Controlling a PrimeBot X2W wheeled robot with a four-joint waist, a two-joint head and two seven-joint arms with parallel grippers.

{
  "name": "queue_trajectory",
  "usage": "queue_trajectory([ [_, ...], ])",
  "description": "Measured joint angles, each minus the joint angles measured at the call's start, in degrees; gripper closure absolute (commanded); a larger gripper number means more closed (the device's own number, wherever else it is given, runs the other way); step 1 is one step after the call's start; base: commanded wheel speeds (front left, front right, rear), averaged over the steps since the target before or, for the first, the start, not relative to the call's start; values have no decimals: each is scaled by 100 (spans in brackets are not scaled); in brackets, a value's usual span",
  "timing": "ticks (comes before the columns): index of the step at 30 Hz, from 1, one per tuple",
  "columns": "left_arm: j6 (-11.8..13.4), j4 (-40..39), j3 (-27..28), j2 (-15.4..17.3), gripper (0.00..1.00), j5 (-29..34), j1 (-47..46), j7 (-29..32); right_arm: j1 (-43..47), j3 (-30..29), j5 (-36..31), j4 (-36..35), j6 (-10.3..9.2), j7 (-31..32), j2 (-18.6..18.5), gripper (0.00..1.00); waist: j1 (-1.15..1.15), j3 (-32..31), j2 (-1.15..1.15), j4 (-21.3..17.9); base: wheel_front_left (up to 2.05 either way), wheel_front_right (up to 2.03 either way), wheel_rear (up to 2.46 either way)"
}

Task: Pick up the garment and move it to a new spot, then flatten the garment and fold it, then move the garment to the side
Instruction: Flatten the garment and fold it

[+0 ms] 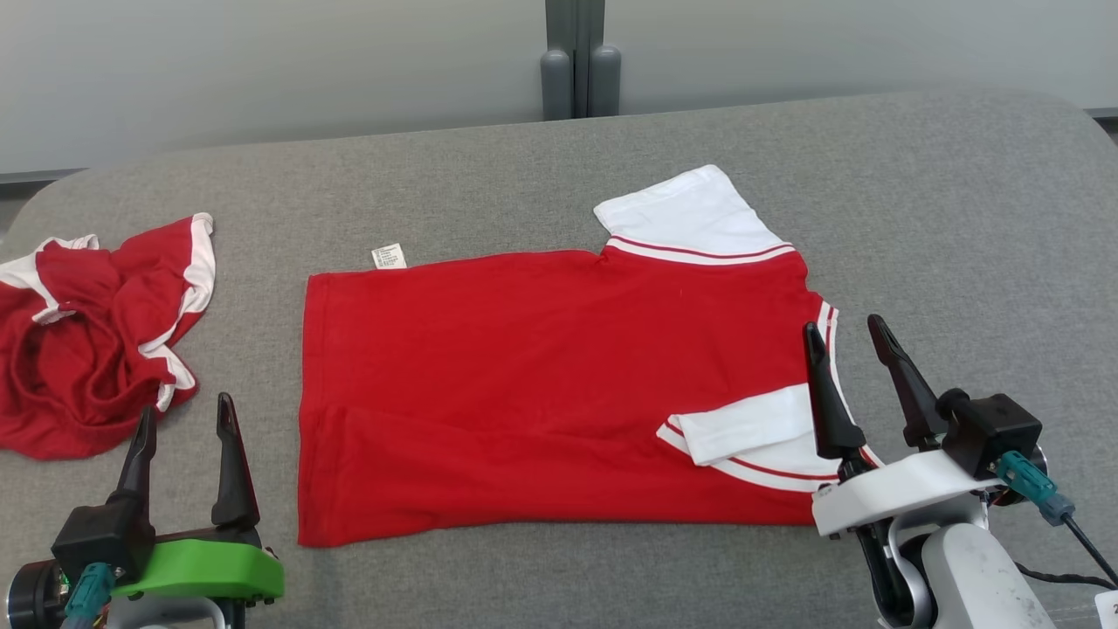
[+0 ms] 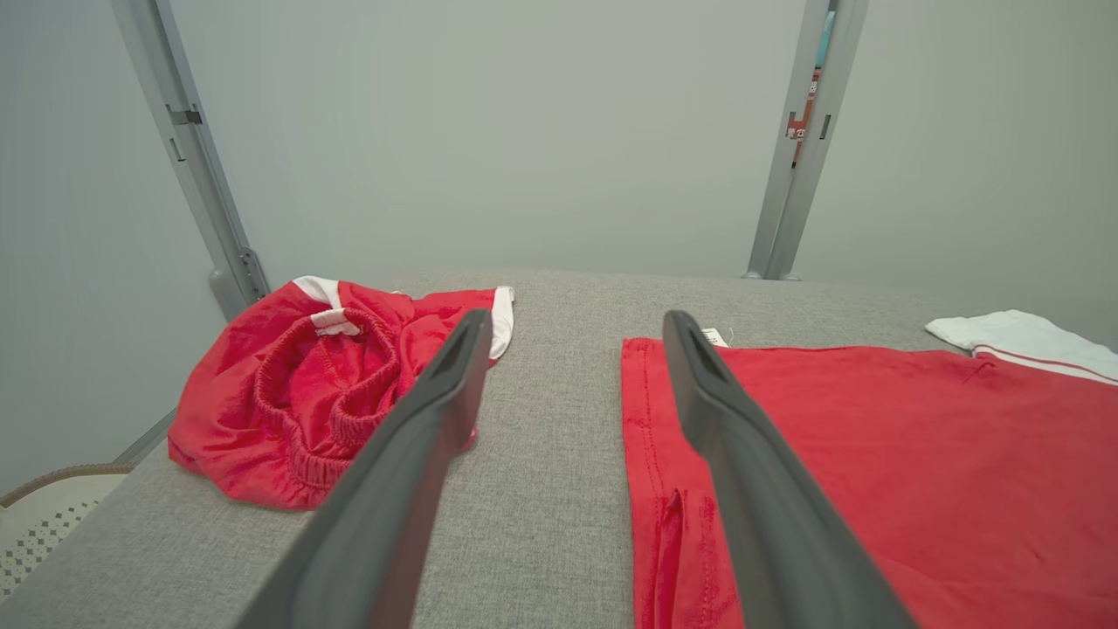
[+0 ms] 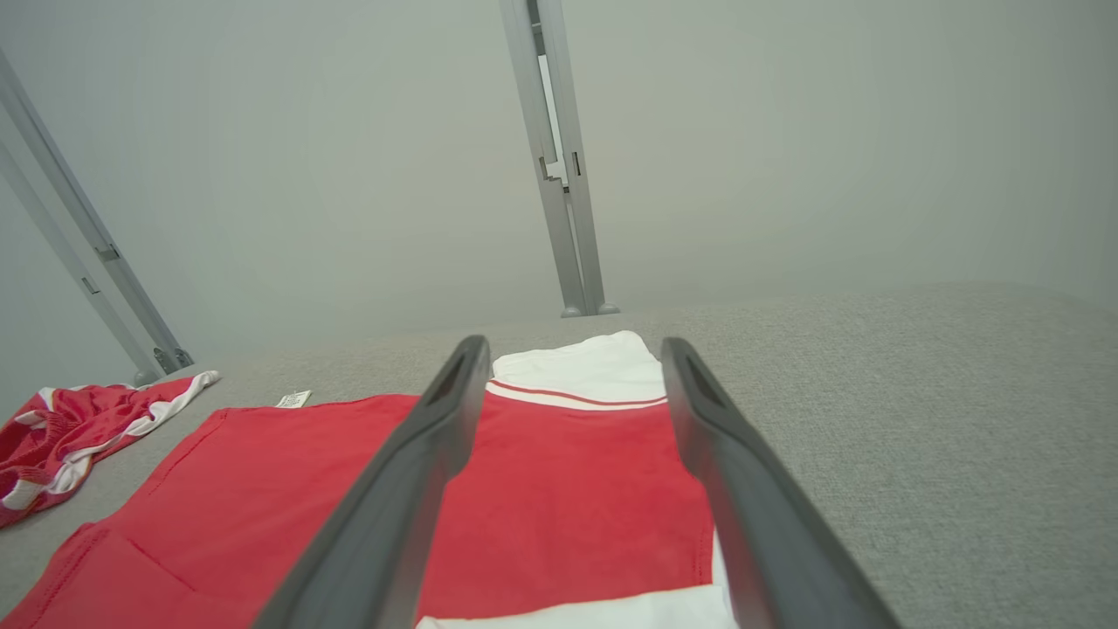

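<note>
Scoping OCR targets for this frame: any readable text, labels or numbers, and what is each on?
No text here is readable.
Care tag at the far edge of the red shirt: printed lines, too small to read.
White label at the head view's lower right corner: cut off by the picture's edge, unreadable.
Red-and-white patch in the gap of the frame post, left wrist view: too blurred to read.

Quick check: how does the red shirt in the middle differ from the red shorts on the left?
The shirt lies spread flat, near sleeve folded onto its body; the shorts sit in a crumpled heap. The shirt takes up far more room than the shorts. The shirt has whole white sleeves; the shorts only white edging. Both are red and white.
</note>
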Motion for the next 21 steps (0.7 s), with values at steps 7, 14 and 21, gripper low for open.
queue_trajectory([
  [7,-1,183,-1,-51,0,100,-55,1,90,19,-87,-4,0,0,58,0,0,-25,0,18,0,0,0],
  [14,-29,253,40,-66,0,194,-61,1,115,0,-177,114,0,0,79,0,0,-21,0,11,0,0,0],
  [21,-60,276,87,-82,0,229,-60,1,123,9,-211,169,0,-1,91,0,0,-58,0,5,0,0,0],
])
